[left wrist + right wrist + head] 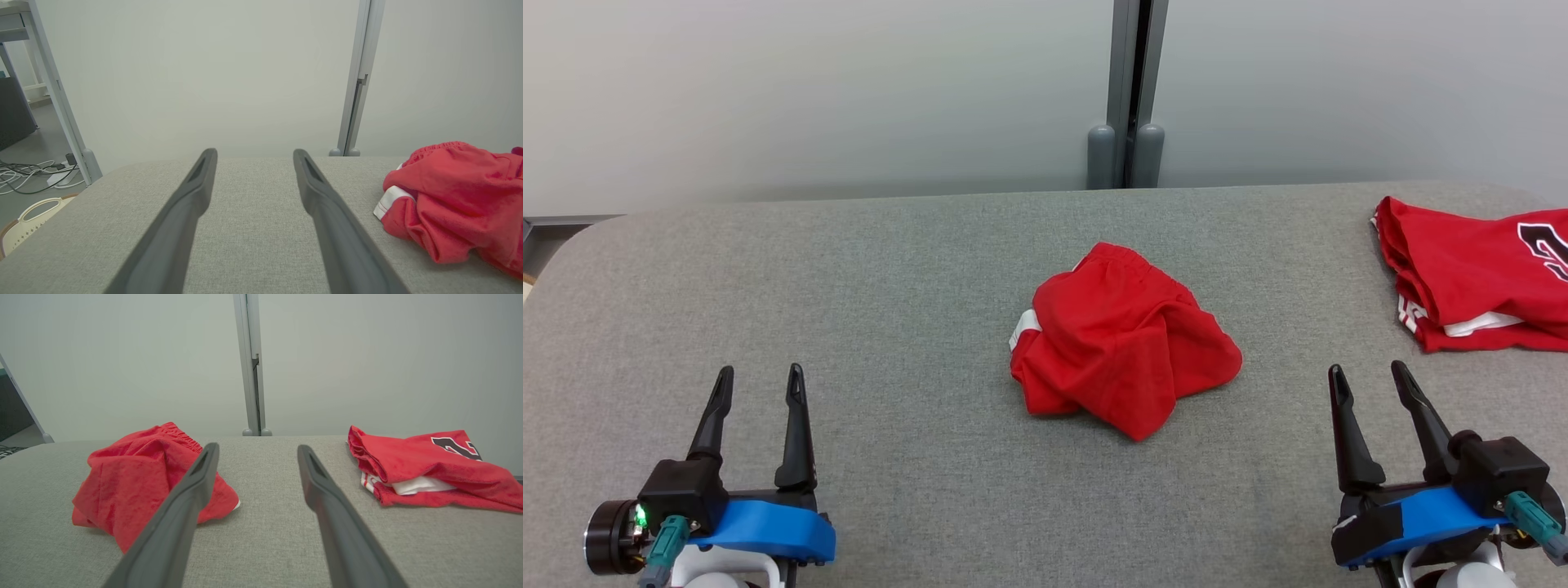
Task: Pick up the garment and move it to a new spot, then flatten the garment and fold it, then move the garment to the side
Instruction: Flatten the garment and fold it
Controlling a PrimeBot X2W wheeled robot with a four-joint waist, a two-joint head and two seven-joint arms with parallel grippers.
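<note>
In the head view, crumpled red shorts (1123, 339) are lying mid-tabletop (890, 269) with bare grey surface all round them. The left claw (760, 371) at 8 o'clock and the right claw (1366, 367) at 4 o'clock are both gaping wide, holding nothing. A folded jersey (1470, 278) is crowding the right edge at 2 o'clock.

The left wrist view is showing the tabletop's rounded left corner, with cables (28, 173) and a pale basket (28, 222) lying beyond it.

The right wrist view is showing the jersey's dark number, with the shorts at 9 o'clock.
</note>
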